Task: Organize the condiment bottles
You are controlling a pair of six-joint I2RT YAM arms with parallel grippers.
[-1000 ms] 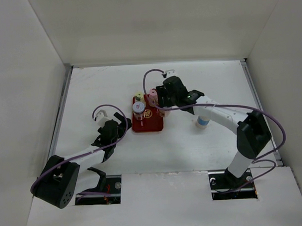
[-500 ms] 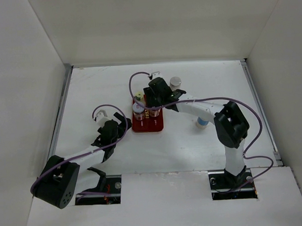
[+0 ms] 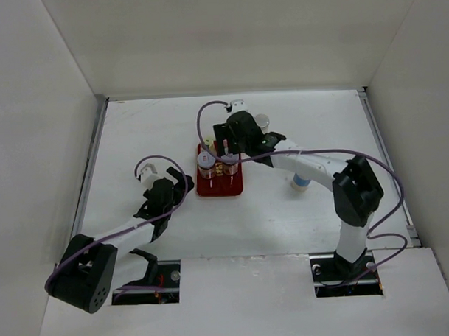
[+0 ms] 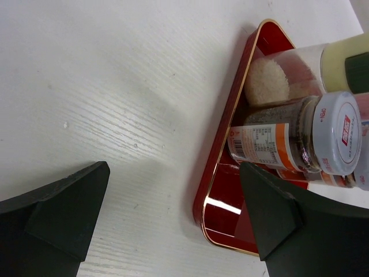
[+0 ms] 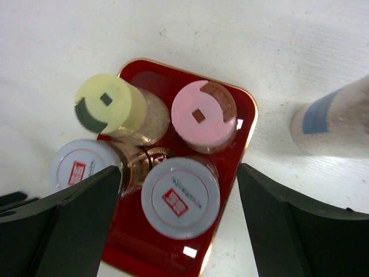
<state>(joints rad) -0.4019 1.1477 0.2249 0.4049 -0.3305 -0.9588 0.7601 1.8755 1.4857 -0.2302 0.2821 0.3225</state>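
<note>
A flat red tray (image 3: 220,184) holds several upright condiment bottles. In the right wrist view they have a yellow-green cap (image 5: 109,104), a pink cap (image 5: 203,113) and two silver caps (image 5: 83,167) (image 5: 180,196). My right gripper (image 5: 179,171) is open above the near-right silver-capped bottle (image 3: 229,162), one finger on each side and touching nothing. My left gripper (image 4: 173,173) is open and empty just left of the tray (image 4: 230,213). It faces an orange-labelled silver-capped bottle (image 4: 288,138).
A bottle with a blue band (image 3: 302,181) stands on the table right of the tray and also shows in the right wrist view (image 5: 331,118). A white-capped bottle (image 3: 261,122) stands behind my right arm. White walls enclose the table on three sides.
My right gripper swung left over the tray, then drew back a little. A second silver-capped bottle now stands free on the tray. The left arm has not moved.
</note>
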